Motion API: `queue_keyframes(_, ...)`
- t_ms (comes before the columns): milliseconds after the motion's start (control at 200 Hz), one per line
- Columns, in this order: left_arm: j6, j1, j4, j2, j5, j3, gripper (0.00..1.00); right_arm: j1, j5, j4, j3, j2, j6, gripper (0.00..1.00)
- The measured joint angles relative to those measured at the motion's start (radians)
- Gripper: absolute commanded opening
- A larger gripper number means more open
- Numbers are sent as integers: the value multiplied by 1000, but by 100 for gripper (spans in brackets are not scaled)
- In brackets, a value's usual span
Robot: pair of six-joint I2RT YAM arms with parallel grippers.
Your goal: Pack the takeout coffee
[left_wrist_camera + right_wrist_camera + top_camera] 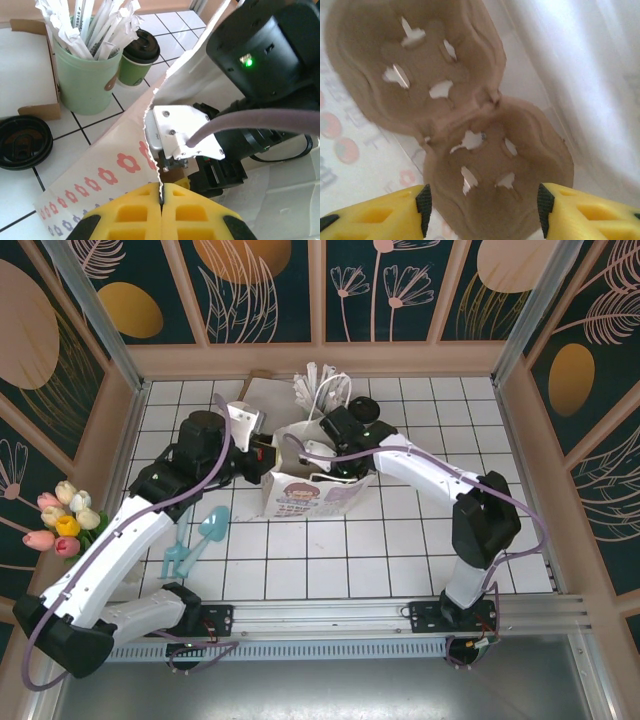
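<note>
The takeout coffee [139, 55], a dark green cup with a black lid, stands on the tiles behind the bag. My left gripper [161, 192] is shut on the torn top edge of the white paper bag [100, 165], holding the bag [310, 490] open in the middle of the table. My right gripper [335, 435] reaches down into the bag. In the right wrist view a brown pulp cup carrier [485, 165] lies on the bag's floor, and the right gripper [484, 205] is closing, still open, with its pads on either side of the near cup well.
A pale green cup of white wrapped sticks [87, 75] stands next to the coffee. A loose black lid [22, 142] and a cardboard box [25, 70] lie to its left. Tulips [62, 520] and a blue plastic piece [195, 540] sit at the left.
</note>
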State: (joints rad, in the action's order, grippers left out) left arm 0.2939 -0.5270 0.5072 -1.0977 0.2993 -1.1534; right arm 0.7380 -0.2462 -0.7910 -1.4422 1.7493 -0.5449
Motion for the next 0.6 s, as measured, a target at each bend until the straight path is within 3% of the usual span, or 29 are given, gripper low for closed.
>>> queue_keyframes(375,48,56,2,-32,86,6,0,44,-21,-65,-19,21,-13,46)
queue_keyframes(600,48,56,2,-73,97,6,0,52,16,-6,-23,80,-65,28)
